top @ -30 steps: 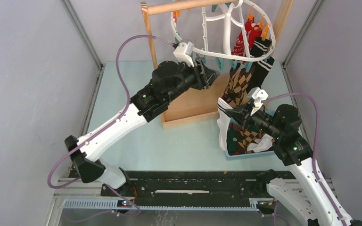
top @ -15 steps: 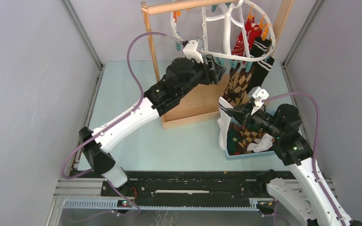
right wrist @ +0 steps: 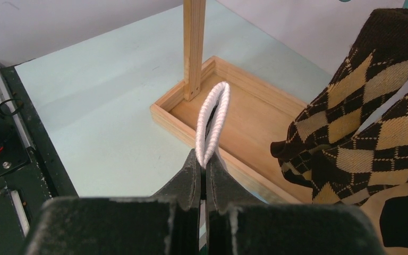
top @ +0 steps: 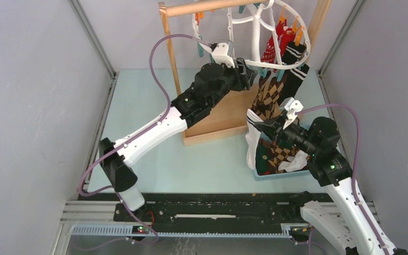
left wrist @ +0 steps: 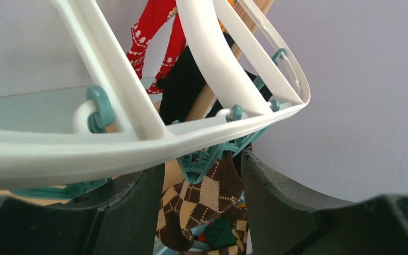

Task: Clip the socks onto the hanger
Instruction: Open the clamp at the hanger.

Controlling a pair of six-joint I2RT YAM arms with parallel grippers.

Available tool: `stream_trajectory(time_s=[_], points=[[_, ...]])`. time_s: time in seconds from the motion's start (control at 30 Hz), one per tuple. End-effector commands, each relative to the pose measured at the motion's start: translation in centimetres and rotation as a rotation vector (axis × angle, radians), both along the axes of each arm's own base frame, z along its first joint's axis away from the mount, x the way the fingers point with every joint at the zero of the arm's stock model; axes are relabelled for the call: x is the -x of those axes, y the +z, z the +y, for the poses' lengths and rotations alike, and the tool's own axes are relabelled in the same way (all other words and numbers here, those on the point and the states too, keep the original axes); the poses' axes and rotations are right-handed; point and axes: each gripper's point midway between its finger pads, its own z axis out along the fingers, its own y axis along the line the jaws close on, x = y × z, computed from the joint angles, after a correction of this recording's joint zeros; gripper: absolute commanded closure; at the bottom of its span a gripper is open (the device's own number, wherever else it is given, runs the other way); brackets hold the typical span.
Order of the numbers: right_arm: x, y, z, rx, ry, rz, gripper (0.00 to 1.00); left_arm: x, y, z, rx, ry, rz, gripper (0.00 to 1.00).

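Note:
The white oval hanger (top: pixel 255 37) hangs from the wooden rack, with a red sock (top: pixel 273 45), a black striped sock (top: pixel 296 64) and a brown argyle sock (top: pixel 268 98) clipped to it. My left gripper (top: pixel 248 77) is open just under the hanger's near rim (left wrist: pixel 138 146). In the left wrist view an empty teal clip (left wrist: pixel 202 163) in front of the argyle sock (left wrist: pixel 199 204) shows between my fingers. My right gripper (top: pixel 261 127) is shut on a white sock (top: pixel 251 146), which hangs below it. In the right wrist view the sock's cuff (right wrist: pixel 213 125) loops up from the gripper (right wrist: pixel 204 166).
A pale blue bin (top: pixel 268 174) at the right holds more socks, argyle and dark green among them. The wooden rack's base tray (top: pixel 220 117) and post (top: pixel 169 48) stand behind. Grey walls close both sides.
My left arm has reached further right and up, bringing its gripper under the hanger's near rim by the clips. My right arm and the white sock have not moved.

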Motion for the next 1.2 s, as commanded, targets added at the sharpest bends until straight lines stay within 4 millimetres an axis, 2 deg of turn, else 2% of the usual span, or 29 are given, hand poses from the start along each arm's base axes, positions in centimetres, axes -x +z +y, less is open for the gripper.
stream_trajectory(time_s=[0.0, 0.37, 0.67, 1.03, 1.17], points=[[0.1, 2.4, -0.1, -0.03, 0.001, -0.056, 1.0, -0.8, 4.9, 1.2, 0.068, 0.059, -0.103, 0.42], [0.0, 2.5, -0.1, -0.031, 0.005, -0.059, 1.0, -1.4, 5.0, 0.8, 0.036, 0.066, -0.12, 0.47], [0.0, 2.5, -0.1, -0.027, 0.006, -0.064, 1.0, -1.4, 5.1, 0.6, 0.025, 0.06, -0.129, 0.55], [-0.1, 2.6, -0.2, -0.019, 0.004, -0.079, 1.0, -1.2, 5.8, 1.1, 0.038, 0.064, -0.134, 0.75], [-0.3, 3.0, -0.2, -0.014, 0.0, -0.108, 1.0, -1.0, 6.0, 1.4, 0.045, 0.073, -0.126, 0.86]])
